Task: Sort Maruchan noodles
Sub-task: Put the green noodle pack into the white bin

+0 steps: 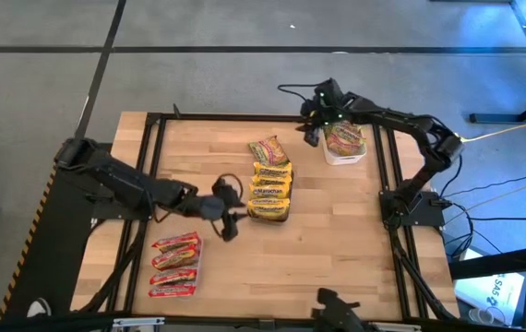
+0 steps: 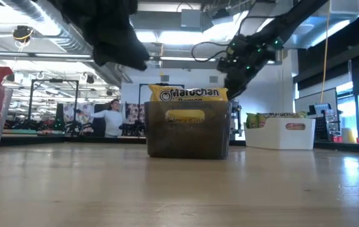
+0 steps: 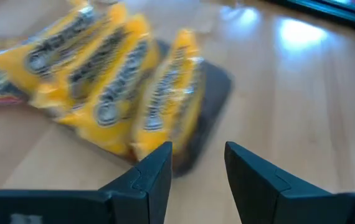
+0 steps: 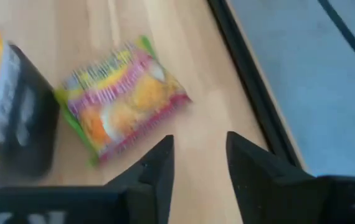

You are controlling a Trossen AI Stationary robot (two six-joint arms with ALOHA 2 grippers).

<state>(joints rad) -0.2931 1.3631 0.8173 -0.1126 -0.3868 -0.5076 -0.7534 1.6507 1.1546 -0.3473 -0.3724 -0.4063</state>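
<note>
Wooden table [image 1: 337,231], dark tray [image 1: 270,195], white tray [image 1: 345,157], clear tray [image 1: 192,272], loose green-pink packet [image 1: 266,148]

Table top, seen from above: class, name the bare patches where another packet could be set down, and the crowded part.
Bare wood lies between the dark tray of yellow packets and the table's right rail, below the white tray. More lies at the far left corner, above the left tool. It is crowded mid-table: green-and-pink packet, left tool, yellow packets.

Table [image 1: 337,231]: light wood, frame centre.
White tray [image 1: 345,157]: upper right.
Dark tray [image 2: 189,135]: low view centre.
Person [image 2: 112,118]: background, left of centre.
</note>
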